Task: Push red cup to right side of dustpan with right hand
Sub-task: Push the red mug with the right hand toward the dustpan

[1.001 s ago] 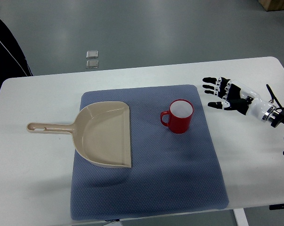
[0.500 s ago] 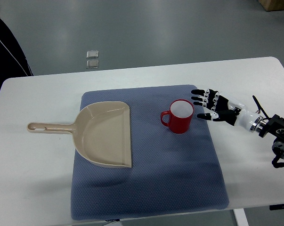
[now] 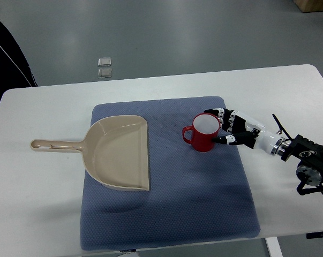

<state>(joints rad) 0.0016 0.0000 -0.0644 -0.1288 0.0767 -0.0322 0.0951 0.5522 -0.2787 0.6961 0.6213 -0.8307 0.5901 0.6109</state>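
Where the white table (image 3: 38,176) fills the lower part of the top view, its near edge shows in part and both near corners run out of the picture. A blue mat (image 3: 172,209) lies on it, its front edge close to the bottom border. On the mat's left half rests the beige dustpan (image 3: 121,152), open mouth toward the right, its handle reaching left past the mat onto bare table. The red cup (image 3: 204,134) stands upright on the mat to the right of the dustpan, well apart from it, handle pointing left toward the pan; the inside shows white.

The right hand (image 3: 231,128) comes in from the right edge, forearm partly cut off there. Its fingers (image 3: 213,113) are spread, not curled around anything, their tips against the cup's right side and rim; whether the thumb below presses the wall or merely sits beside it cannot be made out.

Two small square objects (image 3: 104,67) lie on the floor beyond the table, too small to identify. A dark shape at the left border is cut off.
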